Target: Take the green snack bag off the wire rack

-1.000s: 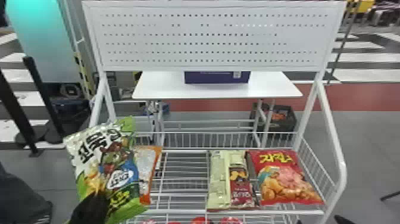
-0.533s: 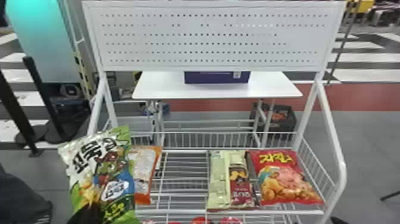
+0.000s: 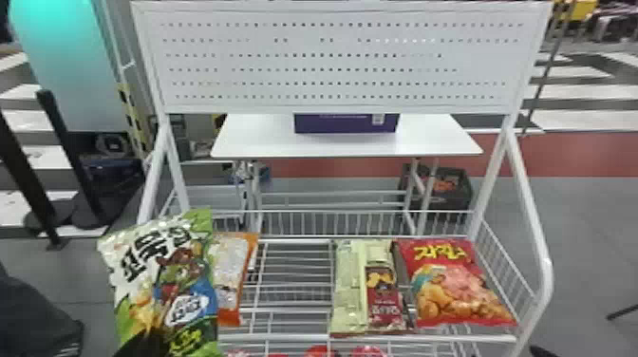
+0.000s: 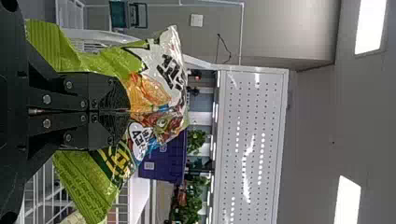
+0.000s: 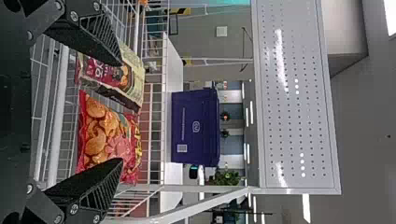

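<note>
Green snack bag: the green snack bag point(image 3: 164, 280) was up in the left hand, in front of the left end of the wire rack point(image 3: 375, 338), its printed face toward the head camera and its top tilted. Its lower end ran past the bottom edge of the head view.
Left hand: the left hand point(image 3: 145, 343) was narrow, its fingers brought together on the bag, with film bulging out on both sides of them in the left wrist view.
Right hand: the right hand point(image 3: 542, 352) sat low by the front right corner of the rack. In the right wrist view the right hand point(image 5: 122, 112) was wide and empty, with the red bag and the pale packet beyond its fingers.
Orange-edged bag: the orange-edged bag point(image 3: 231, 266) lay on the rack's left part, partly hidden behind the green one.
Pale packet: the pale packet point(image 3: 347, 285), with a dark red panel, lay right of the rack's middle.
Red bag: the red bag point(image 3: 458, 285) lay just beside it, near the right side wall.
Behind: a purple box point(image 3: 346, 124) stood on a white desk point(image 3: 266, 143), its upper part hidden by the perforated panel point(image 3: 332, 61).
</note>
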`<action>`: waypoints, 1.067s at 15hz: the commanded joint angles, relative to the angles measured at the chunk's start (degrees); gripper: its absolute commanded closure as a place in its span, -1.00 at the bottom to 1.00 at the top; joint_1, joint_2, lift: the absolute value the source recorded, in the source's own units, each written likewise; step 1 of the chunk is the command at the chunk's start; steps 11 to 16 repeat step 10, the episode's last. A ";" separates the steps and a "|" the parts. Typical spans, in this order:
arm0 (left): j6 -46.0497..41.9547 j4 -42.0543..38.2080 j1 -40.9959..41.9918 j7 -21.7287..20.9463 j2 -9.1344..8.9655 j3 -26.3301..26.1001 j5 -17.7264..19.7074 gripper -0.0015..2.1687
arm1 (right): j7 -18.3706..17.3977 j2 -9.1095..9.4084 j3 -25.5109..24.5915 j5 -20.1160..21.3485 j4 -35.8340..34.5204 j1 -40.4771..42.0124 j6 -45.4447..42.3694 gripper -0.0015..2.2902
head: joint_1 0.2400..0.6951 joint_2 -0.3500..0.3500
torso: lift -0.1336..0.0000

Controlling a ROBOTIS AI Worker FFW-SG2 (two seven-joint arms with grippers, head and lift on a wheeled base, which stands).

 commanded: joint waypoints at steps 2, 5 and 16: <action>0.00 -0.26 0.18 0.12 0.00 0.06 -0.04 0.53 | 0.08 -0.09 -0.01 -0.09 -0.13 0.53 -0.81 -0.85 | 0.14 0.00 | 1.00; 0.00 -0.61 0.35 0.03 0.00 0.06 -0.13 0.53 | 0.08 0.00 -0.01 0.00 -0.57 0.88 -1.16 -0.85 | 0.14 0.00 | 1.00; -0.35 -0.61 0.53 0.12 0.00 0.24 -0.13 0.53 | 0.00 -0.09 -0.10 0.00 -0.57 0.97 -1.16 -0.85 | 0.14 0.00 | 1.00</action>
